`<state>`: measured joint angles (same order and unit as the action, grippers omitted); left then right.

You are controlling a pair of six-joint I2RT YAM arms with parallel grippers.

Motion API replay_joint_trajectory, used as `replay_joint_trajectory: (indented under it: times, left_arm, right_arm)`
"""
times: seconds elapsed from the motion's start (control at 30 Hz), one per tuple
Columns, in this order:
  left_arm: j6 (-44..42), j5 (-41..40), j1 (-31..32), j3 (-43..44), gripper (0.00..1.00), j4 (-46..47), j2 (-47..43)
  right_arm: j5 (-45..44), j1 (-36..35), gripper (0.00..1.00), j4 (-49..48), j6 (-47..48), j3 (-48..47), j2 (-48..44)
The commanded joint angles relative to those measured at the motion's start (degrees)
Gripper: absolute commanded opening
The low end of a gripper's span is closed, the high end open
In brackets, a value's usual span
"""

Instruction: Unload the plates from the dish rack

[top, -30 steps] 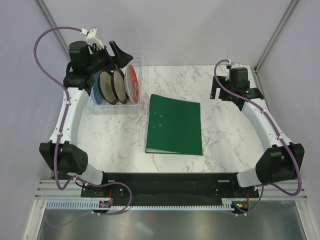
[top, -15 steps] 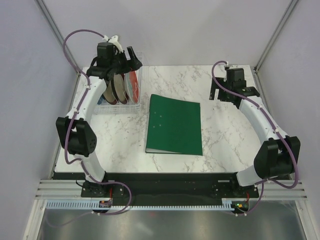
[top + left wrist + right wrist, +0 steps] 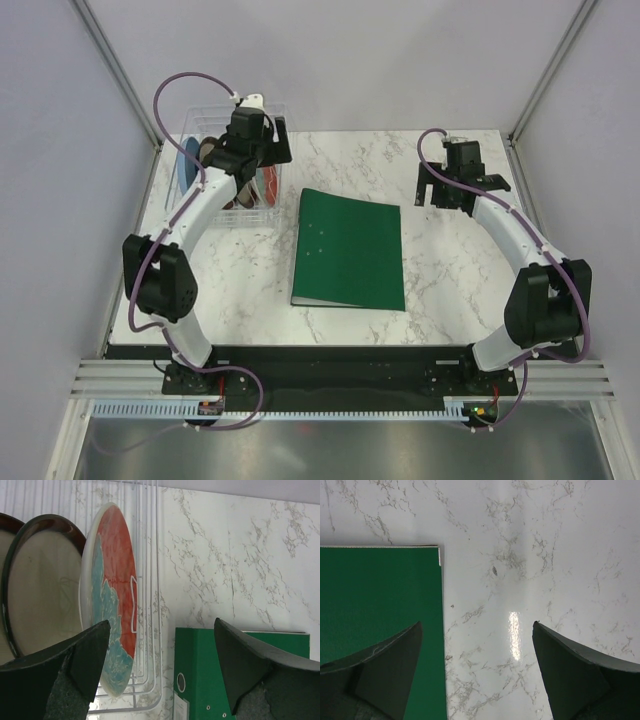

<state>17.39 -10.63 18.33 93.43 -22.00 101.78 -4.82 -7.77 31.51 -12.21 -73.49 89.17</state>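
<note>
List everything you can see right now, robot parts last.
red plate: 1, red with teal blotches, upright at the right end of the row in the rack
brown-rimmed plates: 2, cream centres, upright just left of the red one
blue plate: 1, light blue, upright at the left end of the rack
dish rack: 1, clear, far-left part of the table
binder: 1, green, flat at mid-table
table: 1, white marble
left fingers: 2, black, open, above the right edge of the rack beside the red plate
right fingers: 2, black, open, above the right edge of the binder and bare table
</note>
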Motion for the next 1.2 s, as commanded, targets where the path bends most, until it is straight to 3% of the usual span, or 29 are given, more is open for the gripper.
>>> replay_joint_trajectory:
  times: [0.0, 0.33, 0.53, 0.9, 1.0, 1.1, 1.17]
  left_arm:
    - [-4.0, -9.8, 0.1, -1.3, 0.92, 3.3, -6.0]
    - [-5.6, -14.1, 1.4, -1.8, 0.92, 3.7, -6.5]
    - [-4.2, -13.5, 1.4, -2.0, 0.8, 3.5, -2.5]
    - [-3.3, -18.6, 1.4, -1.3, 0.78, 4.2, 4.8]
    - [-2.9, -20.9, 1.4, -2.5, 0.67, 5.5, 4.6]
    - [-2.7, -21.2, 1.4, -2.5, 0.49, 5.7, 4.5]
    - [-2.5, -21.4, 1.4, -2.5, 0.3, 5.7, 4.6]
  right_arm:
    - [1.1, -0.2, 0.98, -1.9, -0.2, 1.0, 0.5]
    - [3.6, -0.2, 0.98, -2.4, -1.1, 1.4, 2.2]
    - [3.4, -0.2, 0.98, -2.4, -0.8, 1.2, 2.7]
    - [2.9, -0.1, 0.98, -2.4, 0.0, 0.5, 4.8]
    - [3.0, -0.1, 0.98, -2.4, 0.1, 0.2, 5.5]
    - [3.1, -0.1, 0.98, -2.4, 0.2, 0.1, 6.5]
    - [3.3, -0.2, 0.98, -2.4, 0.1, -0.1, 7.2]
